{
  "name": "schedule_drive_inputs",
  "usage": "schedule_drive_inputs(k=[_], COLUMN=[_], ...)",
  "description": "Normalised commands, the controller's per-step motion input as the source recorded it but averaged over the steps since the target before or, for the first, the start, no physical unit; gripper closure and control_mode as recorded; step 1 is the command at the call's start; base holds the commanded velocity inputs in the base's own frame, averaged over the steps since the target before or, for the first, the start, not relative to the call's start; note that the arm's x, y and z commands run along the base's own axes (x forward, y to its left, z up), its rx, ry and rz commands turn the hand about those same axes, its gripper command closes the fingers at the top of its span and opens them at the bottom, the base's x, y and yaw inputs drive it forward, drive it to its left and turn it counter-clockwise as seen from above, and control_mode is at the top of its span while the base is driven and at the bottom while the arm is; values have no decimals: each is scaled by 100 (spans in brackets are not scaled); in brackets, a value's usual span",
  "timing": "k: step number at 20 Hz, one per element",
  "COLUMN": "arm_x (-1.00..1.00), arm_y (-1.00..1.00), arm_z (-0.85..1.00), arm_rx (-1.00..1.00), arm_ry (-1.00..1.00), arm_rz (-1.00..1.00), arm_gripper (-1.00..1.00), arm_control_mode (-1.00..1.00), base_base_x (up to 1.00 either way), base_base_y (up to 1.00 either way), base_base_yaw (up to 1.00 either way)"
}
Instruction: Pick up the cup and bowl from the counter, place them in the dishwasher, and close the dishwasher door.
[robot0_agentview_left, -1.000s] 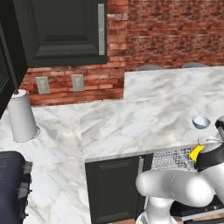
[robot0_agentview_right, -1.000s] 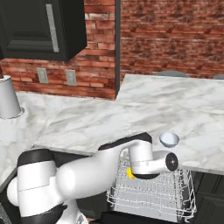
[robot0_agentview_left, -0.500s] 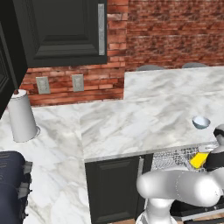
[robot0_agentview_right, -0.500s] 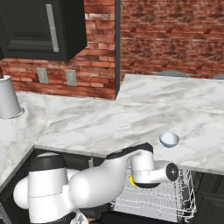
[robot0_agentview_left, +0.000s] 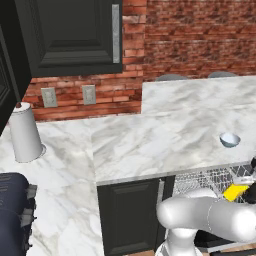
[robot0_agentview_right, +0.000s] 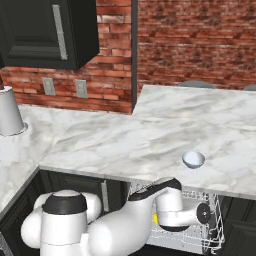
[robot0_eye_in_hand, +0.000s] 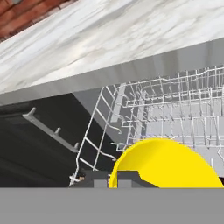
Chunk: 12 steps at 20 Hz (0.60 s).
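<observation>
A yellow cup (robot0_agentview_left: 235, 192) hangs just below the counter (robot0_agentview_left: 150, 145) edge, over the pulled-out white wire rack (robot0_agentview_left: 200, 178) of the dishwasher. My gripper (robot0_eye_in_hand: 113, 178) is shut on the cup's (robot0_eye_in_hand: 166, 164) rim, with the rack (robot0_eye_in_hand: 175, 113) right behind it. In the right base view a sliver of the cup (robot0_agentview_right: 155, 218) peeks out behind my forearm. The pale blue-grey bowl (robot0_agentview_left: 229, 139) sits upright on the counter near its front edge, above the rack, and shows again as the bowl (robot0_agentview_right: 193, 159). The dishwasher door is partly hidden by my arm and the rack.
A black cabinet door (robot0_agentview_left: 130, 215) with a steel handle stands left of the rack. A white paper-towel roll (robot0_agentview_left: 25, 132) stands at the counter's far left. Brick wall and a dark upper cabinet (robot0_agentview_left: 75, 35) lie behind. The counter's front edge is close ahead of the hand.
My arm has sunk lower and slightly right, carrying the cup from counter-edge height down in front of the rack. The bowl has stayed put.
</observation>
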Motion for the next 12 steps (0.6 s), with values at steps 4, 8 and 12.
schedule_drive_inputs(k=[4,8,12], arm_x=[-1,0,0], arm_y=[-13,-11,-18], arm_z=[-39,-26,-14], arm_rx=[1,7,13], arm_ry=[0,1,0], arm_rz=[0,-5,-9], arm_gripper=[100,100,100], arm_control_mode=[-100,-100,-100], base_base_x=[0,0,0], base_base_y=[0,0,0], base_base_yaw=[0,0,0])
